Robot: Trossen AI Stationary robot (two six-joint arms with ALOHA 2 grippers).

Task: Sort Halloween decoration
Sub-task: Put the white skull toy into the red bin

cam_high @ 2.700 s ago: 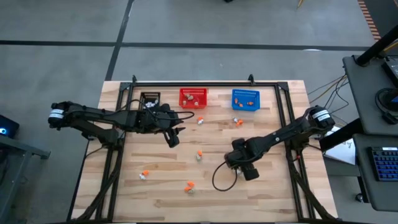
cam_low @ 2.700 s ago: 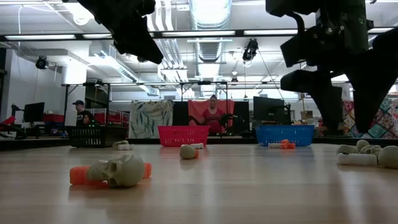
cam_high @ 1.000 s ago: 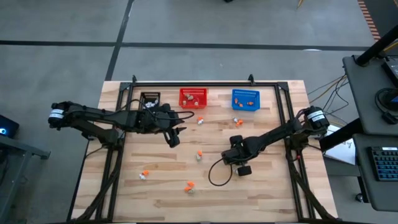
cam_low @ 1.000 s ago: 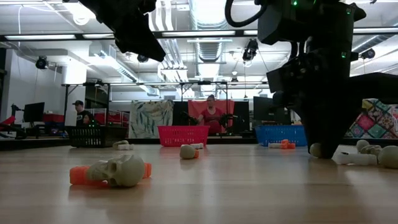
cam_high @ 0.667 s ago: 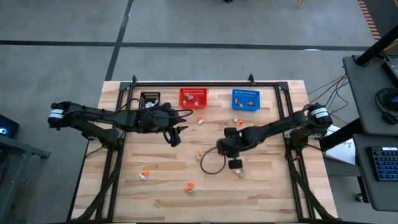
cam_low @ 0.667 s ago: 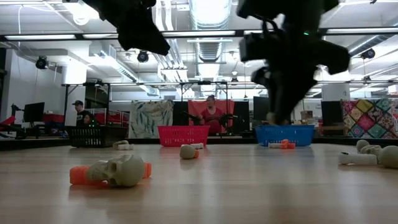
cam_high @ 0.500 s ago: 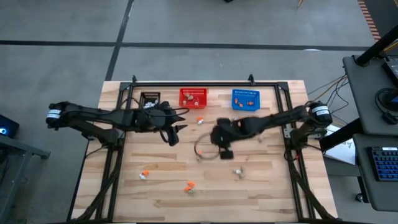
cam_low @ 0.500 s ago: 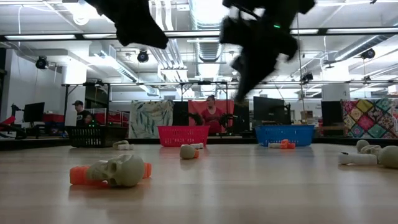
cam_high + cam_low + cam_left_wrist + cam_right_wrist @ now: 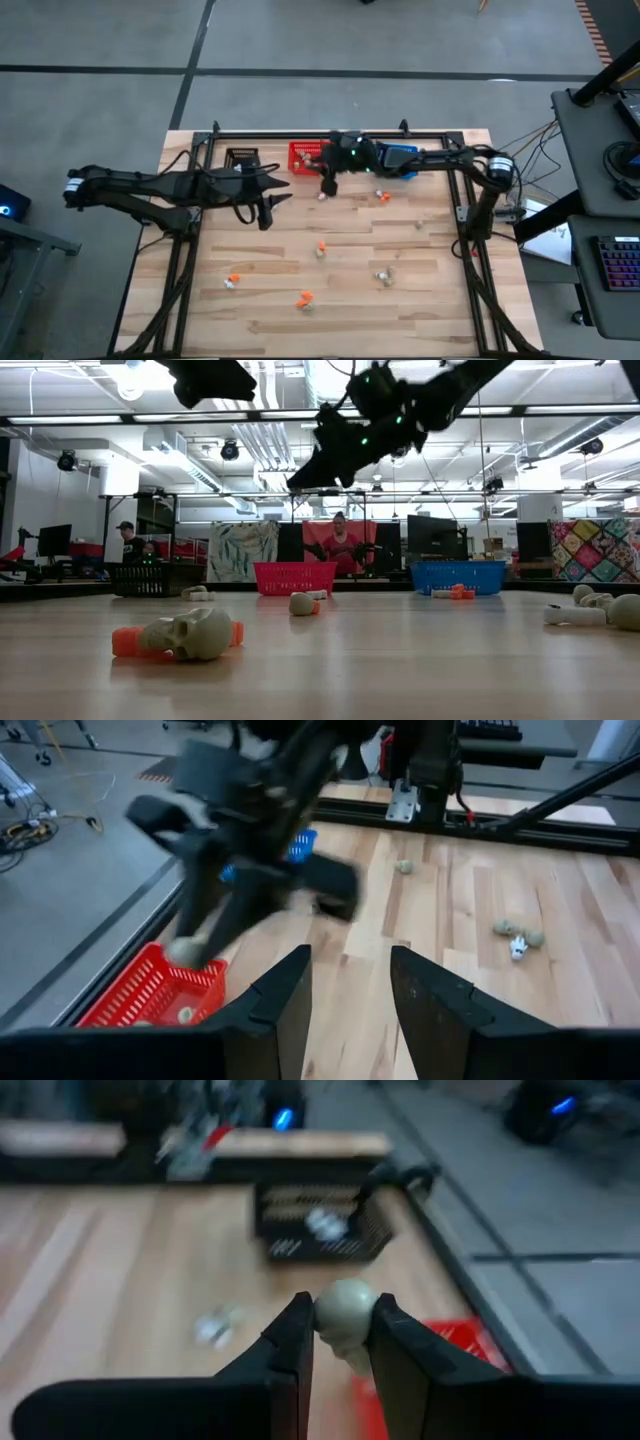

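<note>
My right gripper point(image 9: 327, 186) reaches across the far side of the table and hangs above the near right corner of the red basket point(image 9: 309, 157). It is shut on a small beige skull point(image 9: 343, 1306), which also shows in the left wrist view as a beige skull point(image 9: 186, 952). My left gripper point(image 9: 268, 208) hovers open left of centre with nothing between its fingers point(image 9: 290, 995). Several tiny orange and beige trinkets lie loose on the wood, among them one point(image 9: 321, 246) at the middle and a skull with orange ends point(image 9: 187, 635) at the near left. My right gripper pinches the beige skull by its two sides point(image 9: 324, 1312) between the two fingertips. The skull is lifted clear of the table, above the red basket's edge point(image 9: 200, 982).
A black basket point(image 9: 241, 160) stands at the far left, with the red one beside it and a blue basket point(image 9: 397, 160) partly under my right arm. A dark frame point(image 9: 300, 136) borders the table. Loose trinkets point(image 9: 383, 276) lie at the near right.
My right gripper has risen from the near right of the table and swung toward the far edge and left, carrying the beige skull to the red basket. My left gripper has shifted a little toward the table's left edge.
</note>
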